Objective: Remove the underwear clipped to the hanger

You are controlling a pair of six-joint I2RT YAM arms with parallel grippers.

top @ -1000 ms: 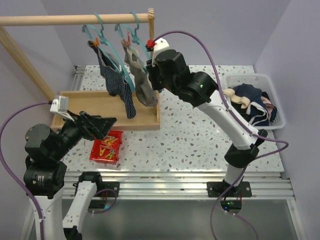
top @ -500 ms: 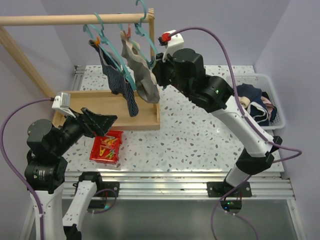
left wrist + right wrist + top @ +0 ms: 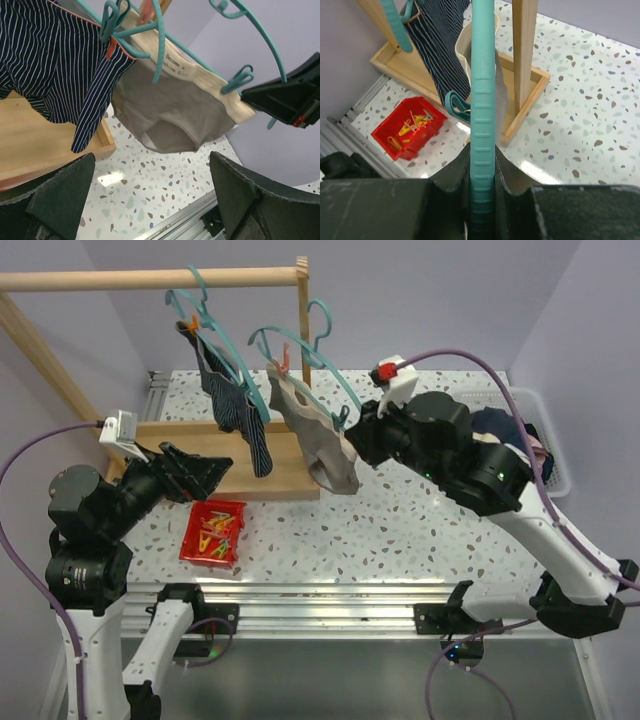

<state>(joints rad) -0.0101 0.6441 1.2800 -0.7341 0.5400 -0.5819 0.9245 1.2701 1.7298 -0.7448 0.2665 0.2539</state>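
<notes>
Speckled bench sat under a wooden rail. My R hand was clamped on the ribbed teal plastic hanger, held off the rail at frame centre. The soft grey-beige brief was clipped to it, prob. so my L hand, jaws wide apart, could reach in. The navy striped brief hung upper left.
</notes>
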